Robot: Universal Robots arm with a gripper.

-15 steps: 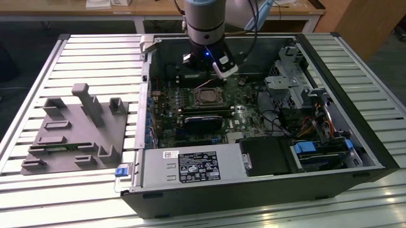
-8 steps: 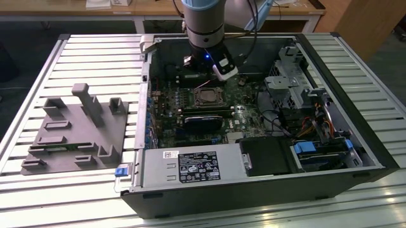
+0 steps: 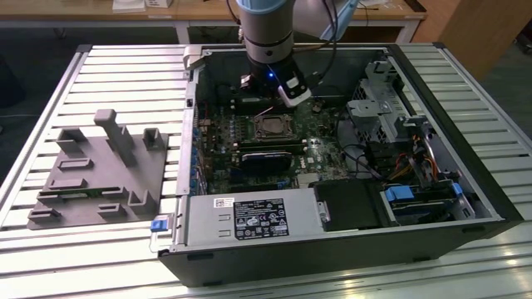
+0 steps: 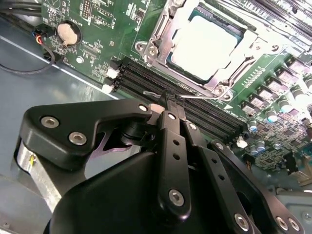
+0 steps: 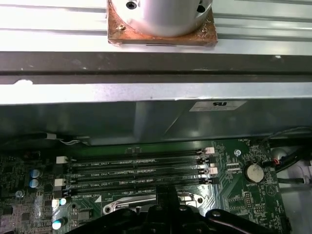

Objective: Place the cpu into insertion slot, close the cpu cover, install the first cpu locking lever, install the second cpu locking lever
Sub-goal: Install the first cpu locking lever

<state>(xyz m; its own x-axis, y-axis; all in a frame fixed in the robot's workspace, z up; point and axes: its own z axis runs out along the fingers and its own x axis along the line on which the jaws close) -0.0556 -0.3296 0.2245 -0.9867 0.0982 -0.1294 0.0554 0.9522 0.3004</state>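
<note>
At the exterior view's left, one grey fixture [image 3: 99,168] lies on the tabletop [image 3: 50,93]. Inside the open case [image 3: 332,255], one cpu [image 4: 207,41] sits in the insertion slot [image 4: 180,64] — one cpu cover [image 4: 158,34] down around it. The gripper [image 4: 168,100], fingers pressed together, touches one thin wire lever [image 4: 200,96] beside four memory slots [image 5: 136,170].

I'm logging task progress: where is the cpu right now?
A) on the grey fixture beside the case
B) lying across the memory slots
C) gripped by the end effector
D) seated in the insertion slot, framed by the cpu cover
D: in the second wrist view the cpu lies flat within the window of the silver cpu cover.
</note>
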